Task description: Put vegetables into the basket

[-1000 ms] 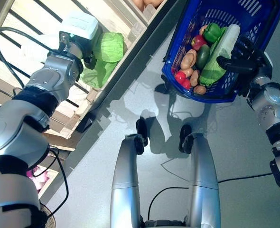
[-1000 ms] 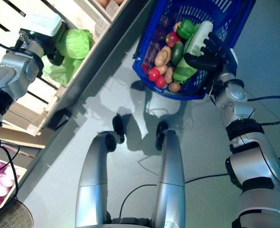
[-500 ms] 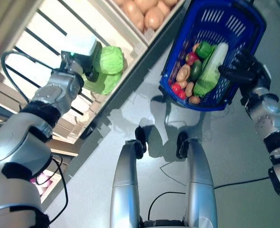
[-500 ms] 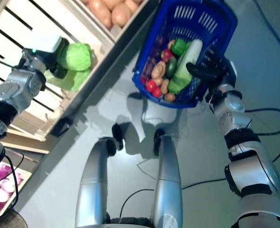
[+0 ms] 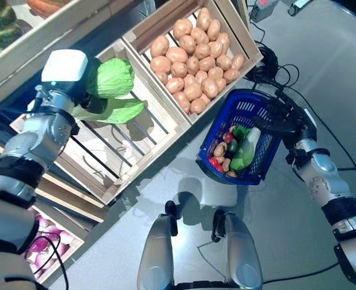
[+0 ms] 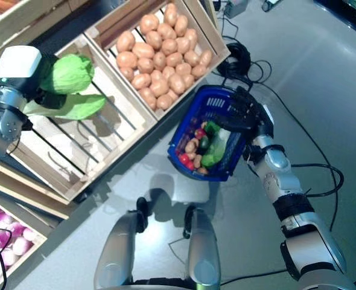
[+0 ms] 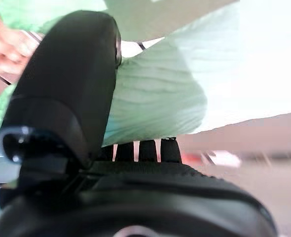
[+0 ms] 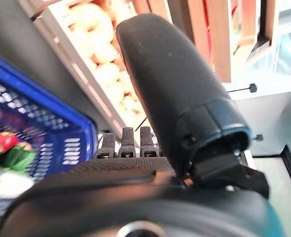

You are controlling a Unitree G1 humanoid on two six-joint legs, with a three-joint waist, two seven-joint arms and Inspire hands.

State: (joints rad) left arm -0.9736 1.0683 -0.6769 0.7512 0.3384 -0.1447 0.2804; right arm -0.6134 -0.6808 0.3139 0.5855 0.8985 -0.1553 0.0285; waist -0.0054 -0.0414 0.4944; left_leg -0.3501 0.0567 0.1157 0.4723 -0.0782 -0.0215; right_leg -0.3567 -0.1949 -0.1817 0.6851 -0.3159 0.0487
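Observation:
My left hand is shut on a green cabbage, held above an empty slatted wooden crate, with a loose leaf hanging below it. In the left wrist view the thumb presses on the pale green leaf. My right hand is open and empty above the right side of a blue plastic basket. In the basket lie tomatoes, potatoes, green peppers, a cucumber and a long white-green vegetable. Its blue wall shows in the right wrist view.
A wooden crate full of potatoes stands beside the slatted one. Another crate with purple onions shows at the lower left. Black cables coil on the grey floor beyond the basket.
The whole picture has shifted: the camera has swung up and back, and the potato crate is now in view. The left hand still holds the cabbage, the right is open and empty.

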